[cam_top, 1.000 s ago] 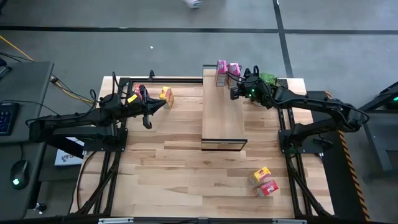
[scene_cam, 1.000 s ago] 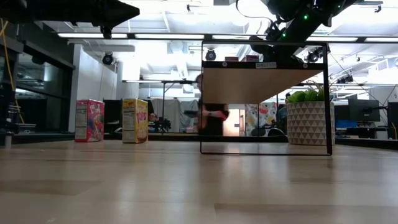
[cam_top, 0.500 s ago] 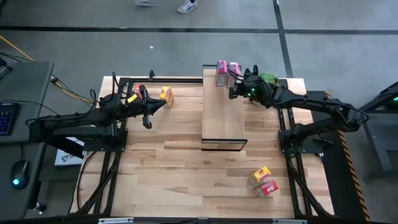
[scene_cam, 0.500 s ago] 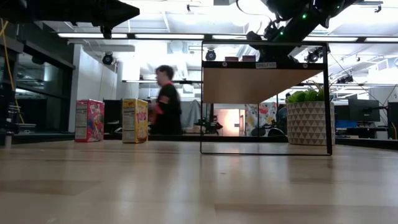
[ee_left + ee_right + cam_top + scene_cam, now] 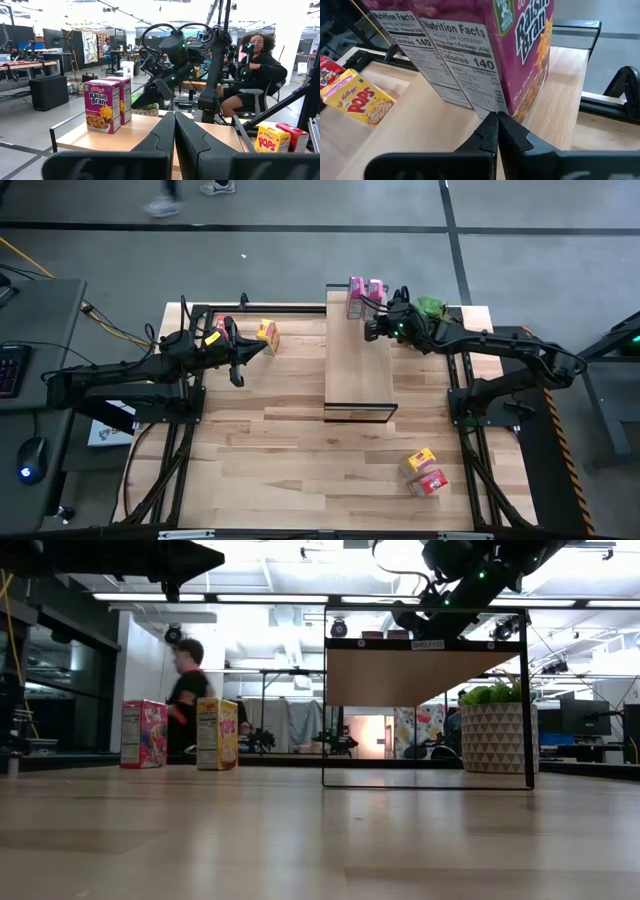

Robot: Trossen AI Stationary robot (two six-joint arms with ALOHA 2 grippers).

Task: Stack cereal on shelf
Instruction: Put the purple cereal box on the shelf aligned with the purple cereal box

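Two pink cereal boxes (image 5: 356,296) (image 5: 376,289) stand upright on the far end of the shelf (image 5: 355,370). My right gripper (image 5: 372,328) is shut, slanting down over the shelf. Its tips (image 5: 497,118) are at the lower near corner of the right-hand pink box (image 5: 485,50). A red box (image 5: 220,328) and a yellow box (image 5: 267,335) stand on the table at the far left. Another yellow box (image 5: 420,461) and red box (image 5: 430,482) lie near the right front. My left gripper (image 5: 175,119) is shut, held level above the table left of the shelf. My right gripper's shut fingertips (image 5: 490,125) stand right at the bottom of the pink box's near upright corner edge (image 5: 501,106), coming from the table's right and slanting down. I cannot tell whether they touch the box. The box stands upright on the shelf board.
A potted plant (image 5: 430,308) stands at the far right beside the shelf, just behind my right arm. The shelf's dark frame (image 5: 425,780) rests on the tabletop. A person (image 5: 185,690) shows beyond the far edge, and another sits in the room (image 5: 255,65).
A person beyond the table's far edge has walked toward the left. Nothing on the table has visibly changed.
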